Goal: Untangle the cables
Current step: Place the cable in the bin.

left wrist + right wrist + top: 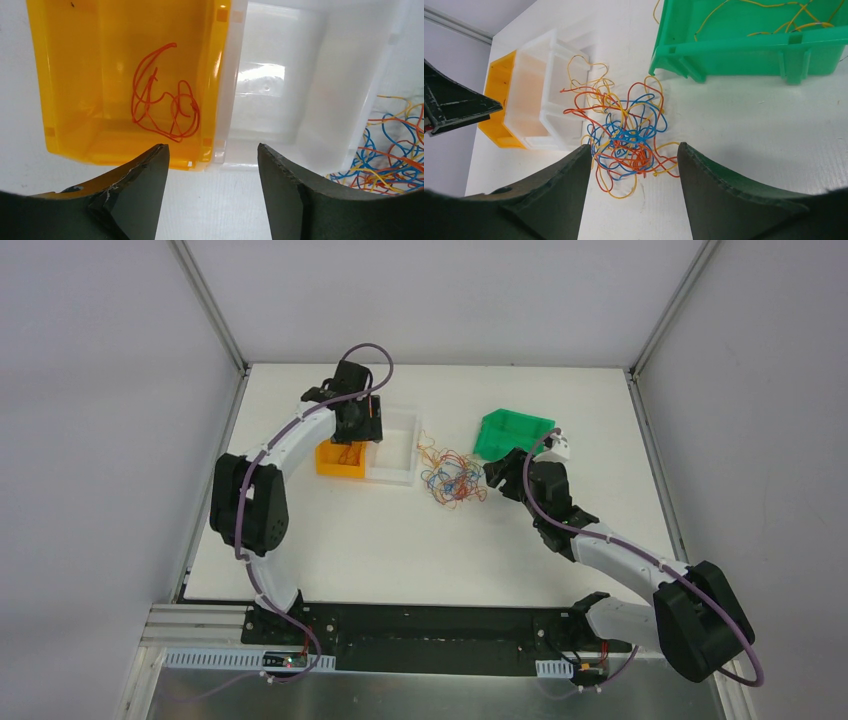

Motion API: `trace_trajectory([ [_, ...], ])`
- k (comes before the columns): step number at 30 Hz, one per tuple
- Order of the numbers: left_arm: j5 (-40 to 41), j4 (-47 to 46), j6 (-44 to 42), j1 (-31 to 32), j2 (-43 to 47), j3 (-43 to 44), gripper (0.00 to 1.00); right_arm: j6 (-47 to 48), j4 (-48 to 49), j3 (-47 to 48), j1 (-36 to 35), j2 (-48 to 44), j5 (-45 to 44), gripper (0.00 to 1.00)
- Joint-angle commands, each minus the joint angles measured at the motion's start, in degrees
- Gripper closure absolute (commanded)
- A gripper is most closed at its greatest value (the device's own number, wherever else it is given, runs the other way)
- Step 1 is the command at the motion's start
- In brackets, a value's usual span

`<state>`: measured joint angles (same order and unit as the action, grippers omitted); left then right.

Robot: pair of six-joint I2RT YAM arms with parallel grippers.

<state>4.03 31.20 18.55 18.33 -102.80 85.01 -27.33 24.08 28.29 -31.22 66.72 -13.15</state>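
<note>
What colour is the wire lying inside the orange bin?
The wire is red-orange; the left wrist view shows it best.

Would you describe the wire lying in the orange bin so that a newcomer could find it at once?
On the table, look left of the white bin for the orange bin, by the left gripper. On its floor lies a loose red-orange wire. Unlike the mixed-colour pile on the table to the right, it is one colour and alone.
</note>
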Motion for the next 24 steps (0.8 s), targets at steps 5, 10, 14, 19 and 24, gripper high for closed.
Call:
trace_trajectory([
  [5, 2.69, -4.65, 3.52, -0.44, -4.69, 0.95, 0.34, 1.12, 0.8, 2.38, 0.2, 0.34, -0.37, 0.33],
  [10, 2.03, -5.03, 4.79, -0.55, -8.86, 2.45, 0.41, 1.3, 0.49, 2.45, 0.24, 0.09, -0.79, 0.33],
  [14, 4.41, -5.89, 9.05, -1.41, -8.52, 0.26, 0.51, 1.45, 0.36, 2.47, 0.23, -0.03, -0.98, 0.33],
  [19, 9.34, -6.95, 17.42, -1.8, -5.15, -3.92, 0.72, 1.19, 0.37, 2.63, 0.36, 0.29, -0.83, 0.33],
  [24, 8.89, -11.58, 24.08, -1.8, -1.02, -9.55, 0.73, 1.14, 0.38, 2.73, 0.27, 0.54, -0.46, 0.33],
])
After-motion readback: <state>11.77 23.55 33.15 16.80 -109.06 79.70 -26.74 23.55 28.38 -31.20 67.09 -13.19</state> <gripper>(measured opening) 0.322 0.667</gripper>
